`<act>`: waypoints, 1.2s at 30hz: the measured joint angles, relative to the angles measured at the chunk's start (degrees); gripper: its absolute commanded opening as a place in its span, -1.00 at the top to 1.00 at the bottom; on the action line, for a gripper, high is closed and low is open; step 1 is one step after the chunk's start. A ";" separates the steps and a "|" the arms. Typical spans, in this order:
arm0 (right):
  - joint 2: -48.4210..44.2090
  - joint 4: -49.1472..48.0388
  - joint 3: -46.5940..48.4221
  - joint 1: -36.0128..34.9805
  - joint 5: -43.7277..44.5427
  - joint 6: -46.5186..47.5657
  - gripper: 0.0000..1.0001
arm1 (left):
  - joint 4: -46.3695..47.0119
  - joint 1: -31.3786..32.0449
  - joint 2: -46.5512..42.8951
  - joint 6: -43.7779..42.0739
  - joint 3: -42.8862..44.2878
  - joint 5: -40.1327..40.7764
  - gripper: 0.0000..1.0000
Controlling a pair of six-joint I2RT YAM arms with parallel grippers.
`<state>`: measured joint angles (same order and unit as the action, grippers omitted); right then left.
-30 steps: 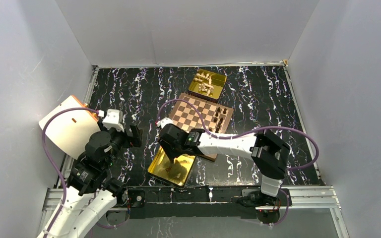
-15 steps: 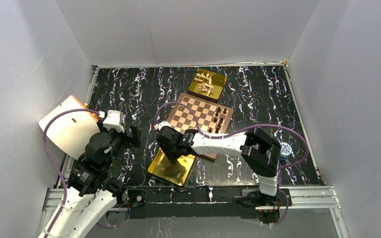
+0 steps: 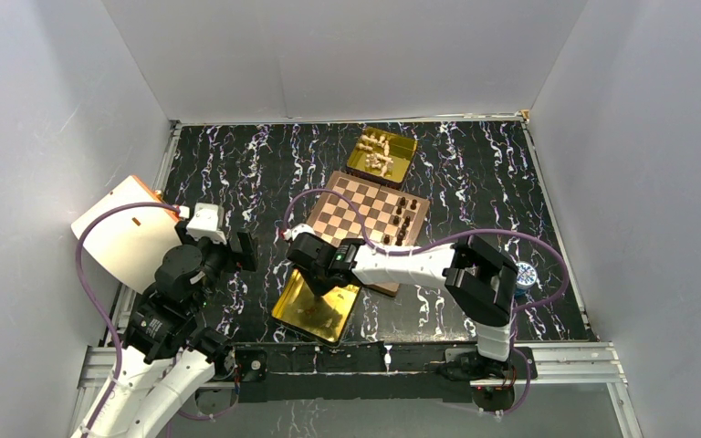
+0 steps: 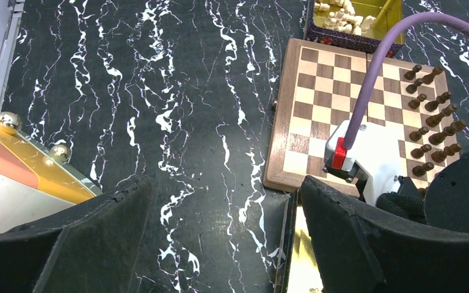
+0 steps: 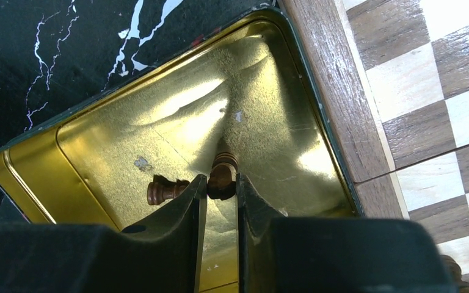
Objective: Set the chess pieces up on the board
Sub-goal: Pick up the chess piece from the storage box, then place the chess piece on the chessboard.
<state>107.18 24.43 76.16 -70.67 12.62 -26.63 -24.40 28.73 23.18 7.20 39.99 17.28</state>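
Right fingers [image 5: 180,238] have closed onto a dark chess piece [image 5: 223,177]; left fingers [image 4: 98,244] gape.

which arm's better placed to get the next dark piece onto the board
Right. The right gripper is down in the gold tray beside the board, pinching a dark piece; the left gripper hangs open over the table.

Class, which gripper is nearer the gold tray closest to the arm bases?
Right. The right gripper is down inside the tray, closed on a dark chess piece. The left gripper hangs open over the table, off to the tray's left.
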 measured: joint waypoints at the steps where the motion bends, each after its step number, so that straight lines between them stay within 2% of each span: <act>1: -0.13 0.15 0.00 0.00 -0.15 0.00 0.53 | 0.00 0.00 -0.02 0.00 0.00 0.11 -0.78; 19: -9.75 7.65 3.43 2.43 1.01 0.09 0.58 | 0.00 0.00 1.11 -0.22 0.00 0.07 -0.79; 29: -12.11 13.53 4.37 14.73 2.86 2.12 0.57 | 0.09 0.00 3.69 -0.63 0.13 -1.92 -0.79; 36: -13.20 16.35 6.69 24.02 4.02 4.07 0.57 | 1.11 0.00 9.62 -1.05 1.84 -6.54 -0.79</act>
<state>93.97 40.77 82.85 -46.65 16.64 -22.57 -23.29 28.73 32.80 6.15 41.82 10.74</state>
